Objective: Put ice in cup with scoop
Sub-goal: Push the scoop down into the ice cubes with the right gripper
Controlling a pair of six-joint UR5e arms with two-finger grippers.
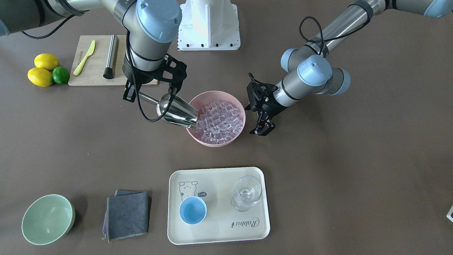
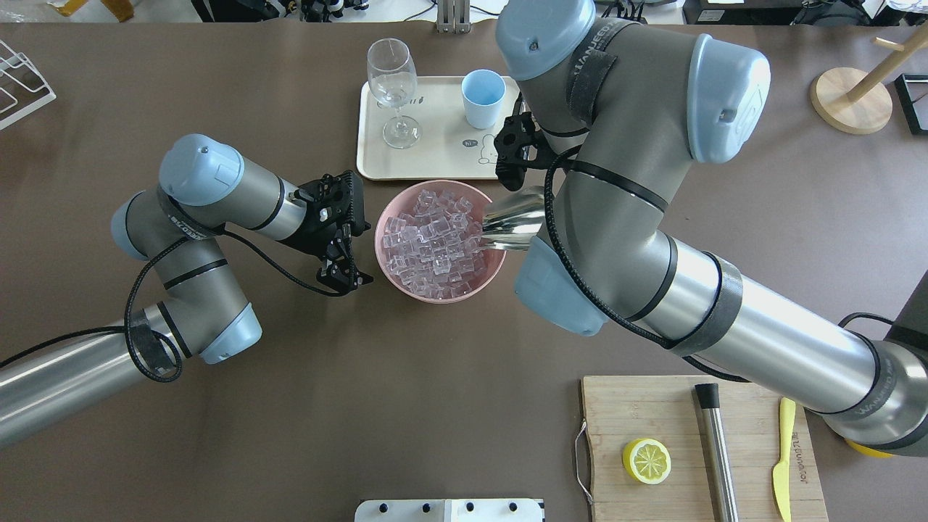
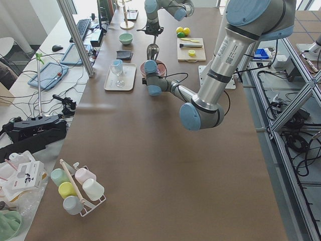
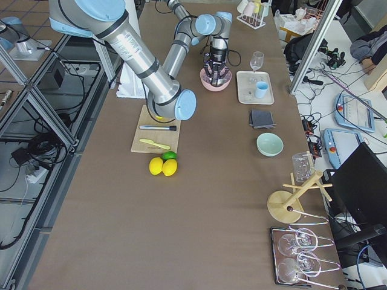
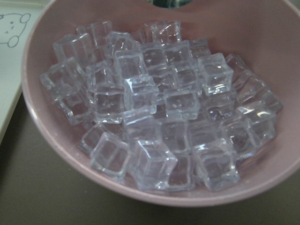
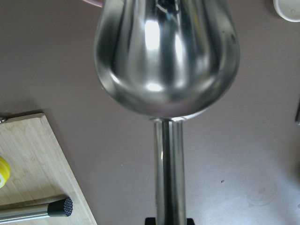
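Right end effector (image 1: 143,92) clamped on the handle of the scoop (image 1: 177,111), its mouth at the ice (image 1: 221,118).
Mirror-bright steel reaches from it over the rim of the pink bowl (image 1: 212,142), lip above the heaped clear cubes. Farther out, your empty light-blue cup (image 1: 193,210) stands on a tray (image 1: 205,233) lettered "Rabbit". Overhead hides the handle; the right wrist view shows it. Left end effector (image 2: 341,279) beside the bowl: it is wide open.

Green bowl (image 1: 47,219) near grey cloth (image 1: 126,214) (tray (image 1: 216,232) nearby).
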